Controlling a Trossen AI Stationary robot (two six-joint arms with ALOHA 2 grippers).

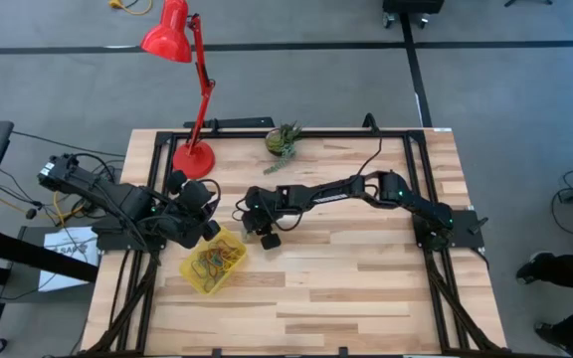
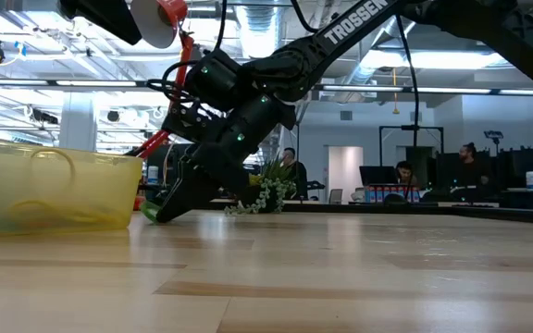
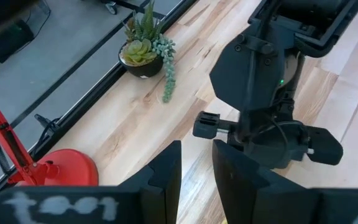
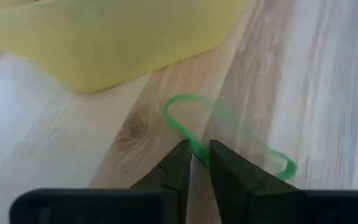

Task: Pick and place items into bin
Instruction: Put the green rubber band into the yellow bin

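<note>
Green rubber band (image 4: 229,140) is seen lying flat on the wood table (image 1: 366,288), just right of the yellow bin (image 1: 213,262), as a long thin twisted loop. Right gripper (image 4: 201,155) is brought down onto it, with the right arm stretched leftward across the table's middle and tilted steeply so the fingertips meet the surface. Fingers are nearly closed, one on each side of the band's strand; the band is not yet pinched or lifted.

Left gripper (image 3: 196,162) is held above the table's left part, beside the bin and near the red lamp base (image 1: 193,159), pointed across toward the right arm. A narrow gap is seen between its fingers, and nothing is held.

Bin: shallow, translucent yellow, set at an angle near the left-centre of the table. A tangle of coloured bands (image 1: 215,260) is seen inside; the number cannot be counted.

Counts: one bin, one loose green band on the table, two arms, one red lamp (image 1: 168,33), one small potted plant (image 1: 283,141) at the far edge.
</note>
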